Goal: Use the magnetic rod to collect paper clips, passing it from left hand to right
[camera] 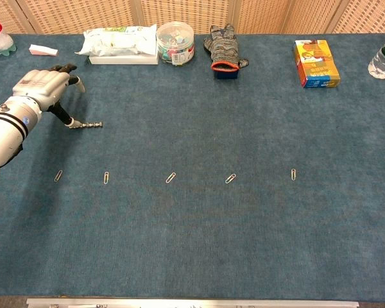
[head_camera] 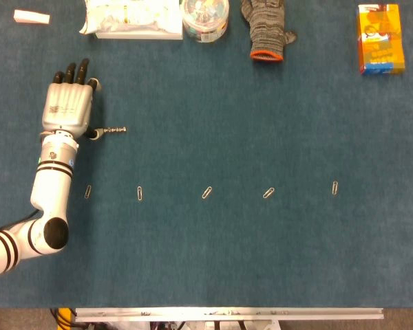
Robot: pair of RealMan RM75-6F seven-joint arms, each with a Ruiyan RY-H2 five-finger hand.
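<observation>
Lying flat on table (head_camera: 261,124), magnetic rod (head_camera: 114,130) points right; left hand (head_camera: 69,106) open, thumb touching its end.

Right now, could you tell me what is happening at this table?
The robot's left hand is at the near end of the magnetic rod, which lies on the blue table; whether the thumb actually grips it is hard to tell. Five paper clips lie in a row nearer the robot, none collected yet. The right hand is out of view. A glove, an orange box and a round tub sit along the far edge.
</observation>
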